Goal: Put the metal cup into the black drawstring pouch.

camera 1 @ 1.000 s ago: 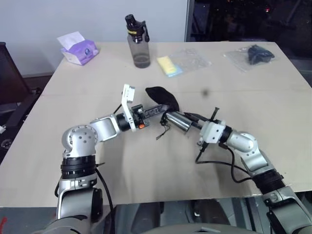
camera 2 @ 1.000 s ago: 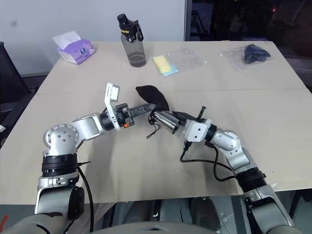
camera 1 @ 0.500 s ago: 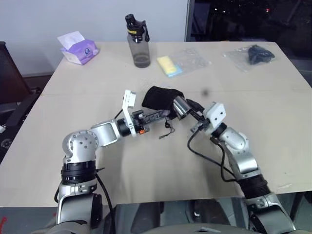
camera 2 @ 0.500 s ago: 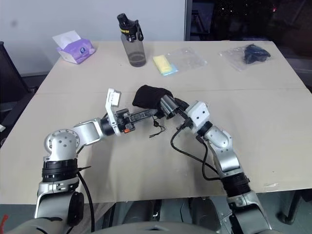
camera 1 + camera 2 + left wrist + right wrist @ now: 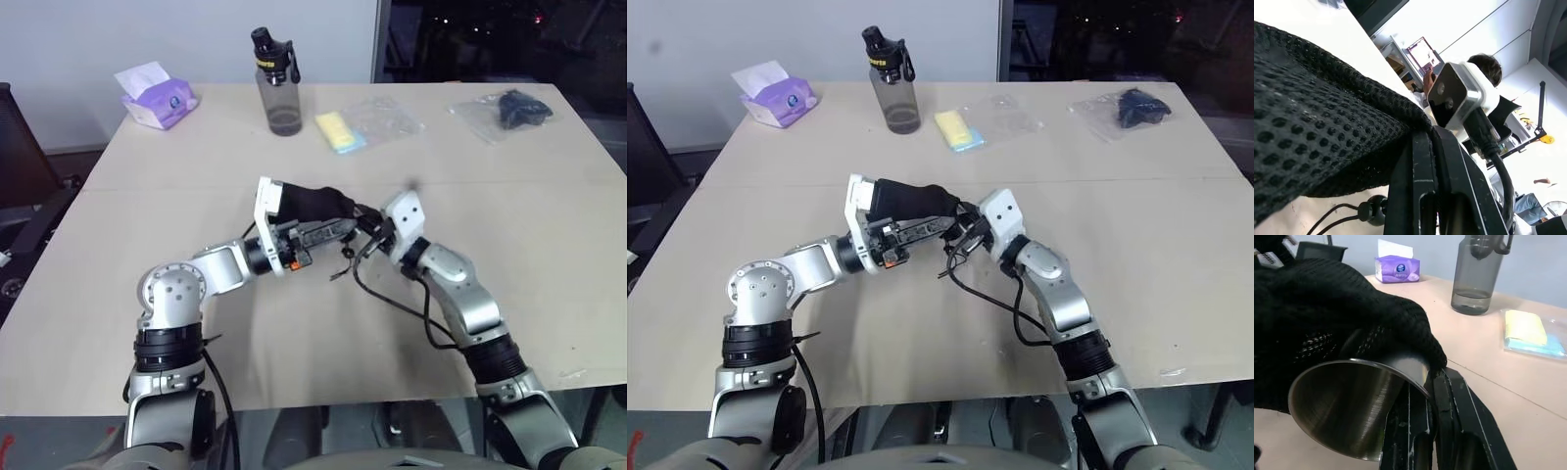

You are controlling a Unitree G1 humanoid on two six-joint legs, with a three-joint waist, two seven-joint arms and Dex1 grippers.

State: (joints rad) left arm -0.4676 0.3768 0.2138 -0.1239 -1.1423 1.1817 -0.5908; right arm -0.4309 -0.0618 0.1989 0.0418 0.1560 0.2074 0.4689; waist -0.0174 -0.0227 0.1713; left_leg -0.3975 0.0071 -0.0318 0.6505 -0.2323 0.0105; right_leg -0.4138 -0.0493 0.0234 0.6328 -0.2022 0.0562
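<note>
Cup [image 5: 1352,406]: partly inside pouch [image 5: 318,204], open rim still exposed, held above bench [image 5: 509,225].
Left tool [image 5: 338,233]: pinching pouch edge.
Right tool [image 5: 370,227]: pinching cup rim.
Remaining, as judged: push cup fully in, release.

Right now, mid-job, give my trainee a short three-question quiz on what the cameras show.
1. True or false: the shiny silver metal cup is already partly inside the soft black mesh drawstring pouch.
2. Which gripper is shut on the cup's rim? A) left gripper B) right gripper
3. Fill in: behind the arms, between the purple tissue pack and the yellow item in a clear plastic bag, stands a grey translucent ____ with a black cap.

Key: 1 true, the pouch fabric drapes over the cup's wall while its open mouth is still bare. 2 B; the left gripper is shut on the pouch. 3 bottle.
</note>
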